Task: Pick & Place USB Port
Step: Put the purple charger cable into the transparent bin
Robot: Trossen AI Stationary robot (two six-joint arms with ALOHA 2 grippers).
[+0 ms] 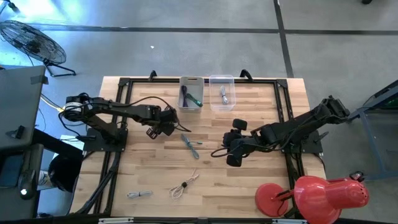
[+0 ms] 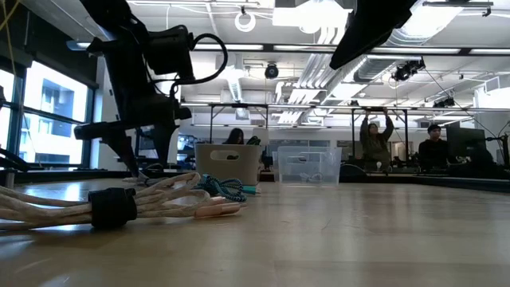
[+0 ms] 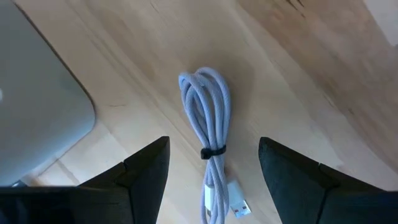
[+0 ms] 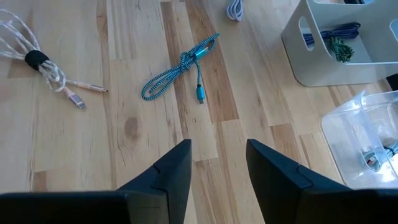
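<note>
Wooden tabletop (image 1: 261,186) fills mid-frame in the high view. Left gripper (image 3: 211,165) stands part open, empty — a white cable (image 3: 210,118) lies between its fingers, near the grey bin (image 1: 191,93) at upper centre. Right gripper (image 4: 217,165), part open, holds nothing; a teal cable (image 4: 180,65) lies ahead. No writing is legible.
</note>
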